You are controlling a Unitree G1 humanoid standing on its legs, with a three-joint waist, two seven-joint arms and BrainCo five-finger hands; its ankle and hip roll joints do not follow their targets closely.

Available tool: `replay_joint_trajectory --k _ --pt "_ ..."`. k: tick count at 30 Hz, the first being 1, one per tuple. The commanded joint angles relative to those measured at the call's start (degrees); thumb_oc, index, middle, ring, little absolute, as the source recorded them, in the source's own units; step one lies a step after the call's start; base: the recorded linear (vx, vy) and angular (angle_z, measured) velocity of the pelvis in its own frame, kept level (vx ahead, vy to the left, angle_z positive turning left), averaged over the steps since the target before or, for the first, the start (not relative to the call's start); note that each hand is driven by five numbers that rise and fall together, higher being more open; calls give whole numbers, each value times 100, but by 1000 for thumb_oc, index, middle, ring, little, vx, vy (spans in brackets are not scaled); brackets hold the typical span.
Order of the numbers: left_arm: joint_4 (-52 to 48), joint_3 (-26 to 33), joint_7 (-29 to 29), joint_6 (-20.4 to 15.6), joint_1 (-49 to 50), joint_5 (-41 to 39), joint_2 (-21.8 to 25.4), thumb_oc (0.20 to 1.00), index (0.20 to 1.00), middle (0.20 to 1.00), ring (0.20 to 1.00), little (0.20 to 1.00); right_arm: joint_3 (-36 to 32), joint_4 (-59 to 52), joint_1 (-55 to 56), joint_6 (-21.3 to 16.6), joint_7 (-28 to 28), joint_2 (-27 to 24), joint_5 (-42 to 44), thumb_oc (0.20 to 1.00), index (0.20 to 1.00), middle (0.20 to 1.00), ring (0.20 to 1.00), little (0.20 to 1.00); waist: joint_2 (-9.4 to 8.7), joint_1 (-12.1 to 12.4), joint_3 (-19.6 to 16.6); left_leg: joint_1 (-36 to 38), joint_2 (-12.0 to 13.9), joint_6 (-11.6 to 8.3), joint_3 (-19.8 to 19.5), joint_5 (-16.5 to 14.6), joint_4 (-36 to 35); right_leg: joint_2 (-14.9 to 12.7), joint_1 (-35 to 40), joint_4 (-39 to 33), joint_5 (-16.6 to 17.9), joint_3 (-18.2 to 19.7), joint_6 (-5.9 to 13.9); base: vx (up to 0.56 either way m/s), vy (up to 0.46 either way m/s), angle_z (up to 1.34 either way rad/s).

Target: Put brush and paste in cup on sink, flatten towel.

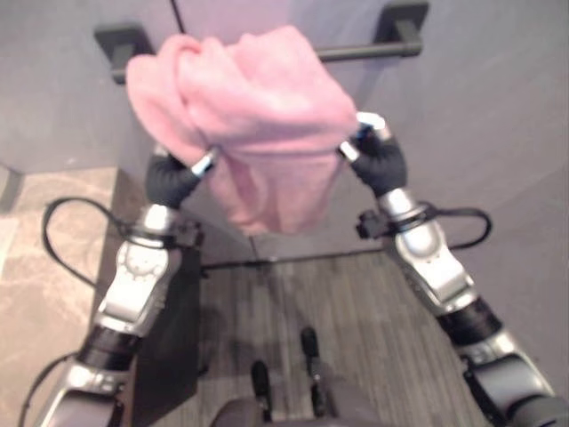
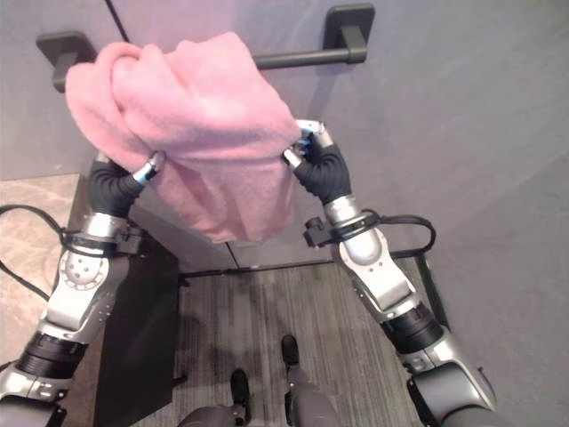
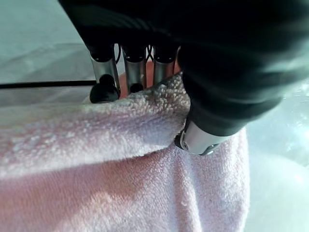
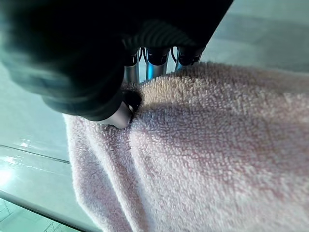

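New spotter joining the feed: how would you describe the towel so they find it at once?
Look at the grey wall ahead, where a black bar is mounted. A bunched pink towel hangs over it, pinched between the left hand and right hand. It is the one soft pink thing.

The towel point(image 1: 258, 116) is plain pink with a nubby terry texture, no stripes or print. The rail point(image 1: 364, 51) it hangs over is matte black against a flat grey wall point(image 1: 498, 116). The floor point(image 1: 356, 329) is grey-brown with a fine lengthwise grain, and a tan mottled slab point(image 1: 44, 258) lies beside it.
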Motion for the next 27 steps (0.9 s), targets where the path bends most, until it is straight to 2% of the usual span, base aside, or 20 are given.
replay_joint_trajectory --k 1,4,5,6,7,10,11,14,15,16,17,19,20,21,22,23,25,26,27 --pt "220 388 515 -170 -141 40 488 200 200 200 200 200 -556 -125 -258 -341 -234 21 8 200 200 200 200 200 -39 54 -267 -176 -86 170 -219 -144 110 -151 451 -9 -700 -80 402 0 0 0" --pt "223 363 485 -152 -149 224 574 200 200 200 200 200 -574 -49 -221 -314 -191 45 77 200 200 200 200 200 -41 67 -272 -176 -82 175 -236 -160 134 -156 468 -9 -709 -85 393 0 0 0" --pt "385 268 507 -80 -67 50 391 200 200 200 200 200 -476 173 -257 -133 -198 -2 -113 200 200 200 200 200 -37 72 -269 -174 -86 180 -238 -165 156 -161 477 -9 -700 -93 394 0 0 0" --pt "452 248 477 -17 -94 108 422 200 200 200 200 200 -433 258 -262 -85 -261 -48 -163 200 200 200 200 200 -31 69 -266 -169 -86 177 -234 -166 157 -160 484 -9 -697 -96 389 0 0 0" --pt "430 240 535 34 -192 535 635 200 200 200 200 200 -363 285 -269 -69 -247 -77 27 200 200 200 200 200 -28 71 -262 -171 -85 168 -236 -159 164 -154 491 -9 -696 -91 384 -12 -5 3" --pt "321 338 515 -5 -105 214 589 200 200 200 200 200 -429 75 -265 -41 -141 -193 155 200 200 200 200 200 -38 59 -253 -177 -88 171 -261 -177 194 -158 503 -9 -714 -116 376 0 0 0" --pt "628 66 436 261 -185 460 501 200 200 200 200 200 -401 461 -240 102 -261 -185 -154 200 200 200 200 200 -31 47 -258 -180 -88 176 -274 -181 218 -170 521 -9 -710 -132 363 0 0 0" --pt "526 2 457 194 -413 667 774 200 200 200 200 200 -403 423 -350 99 -283 -280 -74 200 200 200 200 200 -34 38 -236 -175 -81 171 -287 -187 230 -167 543 -9 -718 -153 359 -6 -1 3" --pt "554 86 518 126 -320 372 602 200 200 200 200 200 -453 342 -299 67 -279 -215 56 200 200 200 200 200 -43 38 -228 -185 -87 173 -304 -199 254 -172 549 -9 -722 -171 357 0 0 0" --pt "872 26 684 276 -294 262 344 200 200 200 200 200 -470 520 -225 173 -435 -186 -195 200 200 200 200 200 -44 30 -224 -195 -98 177 -309 -183 270 -184 554 -9 -701 -187 340 0 0 0" --pt "696 -33 610 345 -467 892 580 200 200 200 200 200 -498 525 -212 136 -439 -174 -97 200 200 200 200 200 -29 17 -230 -184 -90 172 -320 -206 266 -172 569 -9 -727 -192 349 1 3 3" --pt "567 18 621 242 -456 774 630 200 200 200 200 200 -623 370 -194 93 -433 -186 -69 200 200 200 200 200 -29 15 -227 -180 -88 175 -329 -215 254 -166 572 -9 -748 -200 352 8 -4 2" --pt "747 19 759 297 -369 529 317 200 200 200 200 200 -723 563 -140 68 -731 -54 -381 200 200 200 200 200 -22 19 -217 -192 -92 183 -337 -224 271 -174 567 -9 -736 -199 350 0 0 0" --pt "753 7 769 298 -380 539 311 200 200 200 200 200 -721 569 -141 62 -741 -54 -391 200 200 200 200 200 -19 23 -218 -194 -91 183 -338 -226 274 -174 566 -9 -736 -201 350 0 0 0" --pt "718 -80 727 368 -537 1031 444 200 200 200 200 200 -724 594 -150 77 -741 -67 -462 200 200 200 200 200 -9 1 -218 -192 -91 177 -336 -220 268 -170 565 -9 -738 -196 352 0 0 0" --pt "579 -52 804 206 -587 873 421 200 200 200 200 200 -829 437 -189 35 -746 -58 -463 200 200 200 200 200 -13 4 -200 -188 -94 182 -336 -223 255 -170 563 -9 -746 -201 358 0 0 0" --pt "670 -29 857 188 -544 641 264 200 200 200 200 200 -833 478 -171 48 -813 -26 -570 200 200 200 200 200 -5 8 -199 -187 -97 184 -338 -225 259 -173 563 -9 -741 -197 357 0 0 0" --pt "759 -145 853 365 -719 1147 335 200 200 200 200 200 -788 552 -136 74 -819 -41 -594 200 200 200 200 200 19 -17 -199 -168 -93 177 -318 -219 247 -168 566 -9 -743 -182 361 0 0 0" --pt "635 -135 859 280 -726 1100 405 200 200 200 200 200 -873 424 -98 69 -776 -79 -526 200 200 200 200 200 27 -13 -198 -150 -91 181 -313 -226 234 -165 572 -9 -753 -175 363 30 -16 1"
